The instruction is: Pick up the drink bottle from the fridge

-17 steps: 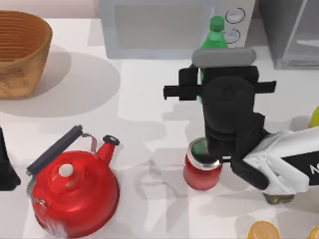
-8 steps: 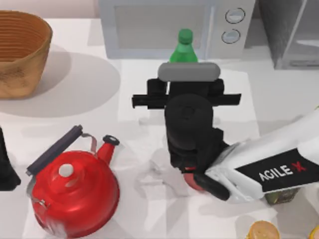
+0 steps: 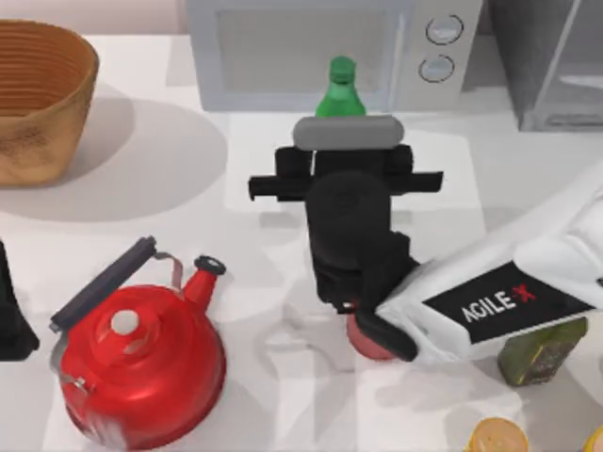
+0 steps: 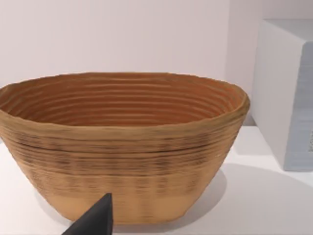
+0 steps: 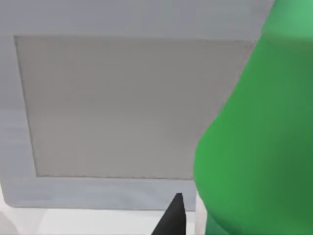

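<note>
Bright green bottle [image 3: 340, 85], round screw cap uppermost, smooth sloping shoulder, plain glossy plastic look. Clenched in the right gripper [image 3: 345, 132], just in front of the microwave [image 3: 283, 56] door, well left of the fridge [image 3: 556, 66]. Seen close in the right wrist view as a broad green curve [image 5: 254, 147] against the pale grey door panel, with one dark fingertip [image 5: 171, 218] beside it.

Fridge at the far right of the white surface [image 3: 254, 188]: dark grey box, pale-framed glass door. Microwave light grey, boxy, two round dials.

Under the white right arm, a red can [image 3: 369, 341], partly covered. Just right of it, a mottled olive item [image 3: 542, 350]. Nearer the left, a shiny red kettle [image 3: 141, 353] with black handle and spout cap. At far left, a ribbed woven basket [image 3: 38, 94], tan, oval, open-topped.

Left arm [image 3: 9, 315] parked at the left edge, facing the basket; state of its gripper impossible to tell.
</note>
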Controlling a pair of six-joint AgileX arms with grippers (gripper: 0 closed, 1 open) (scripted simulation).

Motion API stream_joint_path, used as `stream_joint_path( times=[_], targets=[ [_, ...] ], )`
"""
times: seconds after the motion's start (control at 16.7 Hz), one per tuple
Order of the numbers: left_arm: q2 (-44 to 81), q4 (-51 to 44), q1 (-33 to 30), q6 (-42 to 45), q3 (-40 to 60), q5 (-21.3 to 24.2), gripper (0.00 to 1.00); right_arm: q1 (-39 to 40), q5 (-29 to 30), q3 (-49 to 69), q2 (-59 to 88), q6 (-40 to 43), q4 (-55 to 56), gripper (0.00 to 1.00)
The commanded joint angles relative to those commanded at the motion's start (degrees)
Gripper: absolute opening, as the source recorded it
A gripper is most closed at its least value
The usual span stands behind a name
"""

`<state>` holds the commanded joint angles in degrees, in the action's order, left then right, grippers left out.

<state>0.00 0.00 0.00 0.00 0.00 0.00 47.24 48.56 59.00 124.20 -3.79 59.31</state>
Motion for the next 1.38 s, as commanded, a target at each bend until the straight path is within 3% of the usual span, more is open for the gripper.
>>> stream_joint_path(
  times=[0.48,1.26,1.38],
  targets=[
    [0.0,0.0,0.0,0.0,0.0,0.0,1.00,-2.6,-2.4,4.6,5.5,0.1,2.3,0.00],
    [0.0,0.0,0.0,0.0,0.0,0.0,1.00,-2.6,-2.4,4.6,5.5,0.1,2.3,0.98],
    [0.0,0.0,0.0,0.0,0.0,0.0,1.00,-2.6,-2.4,4.6,5.5,0.1,2.3,1.00]
  ],
)
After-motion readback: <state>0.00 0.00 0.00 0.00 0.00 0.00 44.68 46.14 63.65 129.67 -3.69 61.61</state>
